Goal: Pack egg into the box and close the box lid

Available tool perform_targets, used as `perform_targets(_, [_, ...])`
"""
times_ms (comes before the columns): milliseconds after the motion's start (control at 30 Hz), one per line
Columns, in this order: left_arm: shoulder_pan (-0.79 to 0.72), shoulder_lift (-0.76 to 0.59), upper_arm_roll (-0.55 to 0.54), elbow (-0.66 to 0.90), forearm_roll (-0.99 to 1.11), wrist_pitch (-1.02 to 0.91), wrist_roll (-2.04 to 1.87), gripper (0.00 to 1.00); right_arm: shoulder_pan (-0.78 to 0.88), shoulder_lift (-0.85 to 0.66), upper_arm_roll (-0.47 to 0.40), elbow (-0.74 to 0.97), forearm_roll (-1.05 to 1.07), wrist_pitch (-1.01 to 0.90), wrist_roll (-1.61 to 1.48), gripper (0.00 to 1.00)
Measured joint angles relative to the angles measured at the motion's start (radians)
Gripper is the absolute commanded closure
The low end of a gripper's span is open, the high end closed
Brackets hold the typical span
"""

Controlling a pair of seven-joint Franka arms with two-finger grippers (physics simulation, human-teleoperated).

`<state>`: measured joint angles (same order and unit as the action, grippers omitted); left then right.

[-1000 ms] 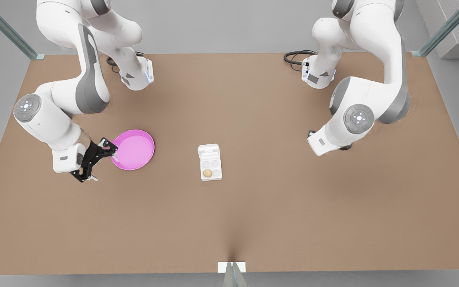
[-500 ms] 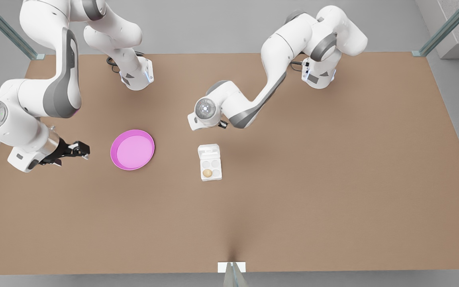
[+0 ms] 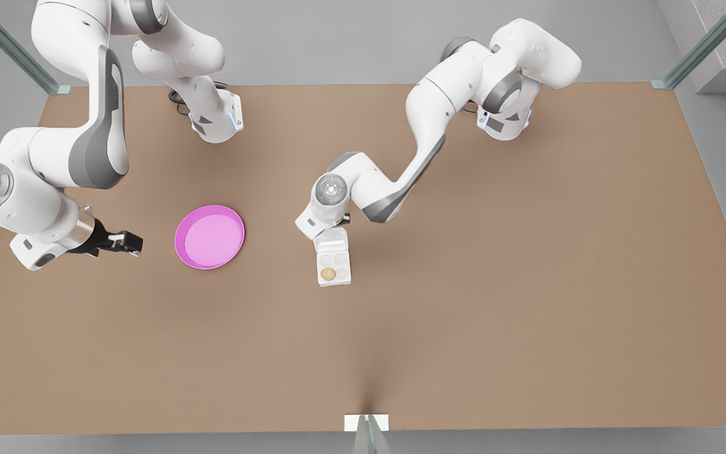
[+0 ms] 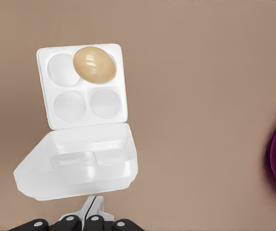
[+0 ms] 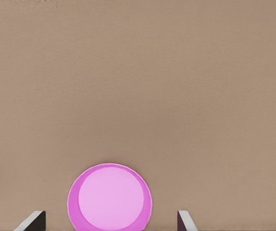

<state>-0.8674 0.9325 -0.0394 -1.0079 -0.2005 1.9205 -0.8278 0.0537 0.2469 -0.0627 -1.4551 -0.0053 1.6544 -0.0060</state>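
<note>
The small white four-cup egg carton (image 3: 333,258) sits mid-tabletop (image 3: 464,302), its white hinged flap lid (image 4: 77,163) open. The tiny tan-brown egg (image 3: 328,273) rests in the carton's near cup toward the front view's left. The left pincer (image 4: 93,211) hangs just beyond the lid's far edge on a folded, stretched arm; whether it is spread, I cannot tell. The right pincer (image 3: 125,241), spread wide, points down at the tabletop beside the round pink plate (image 3: 210,236).
</note>
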Motion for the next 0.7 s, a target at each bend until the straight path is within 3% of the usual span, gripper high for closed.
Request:
perform_targets(400, [0.015, 0.012, 0.022, -0.002, 0.015, 0.024, -0.149, 0.79, 0.002, 0.006, 0.0, 0.0, 0.0, 0.0, 0.087, 0.0])
perform_targets(700, [0.137, 0.014, 0.047, -0.005, 0.062, 0.018, -0.179, 0.79, 0.005, 0.007, 0.002, 0.0, -0.001, 0.001, 0.124, 0.0])
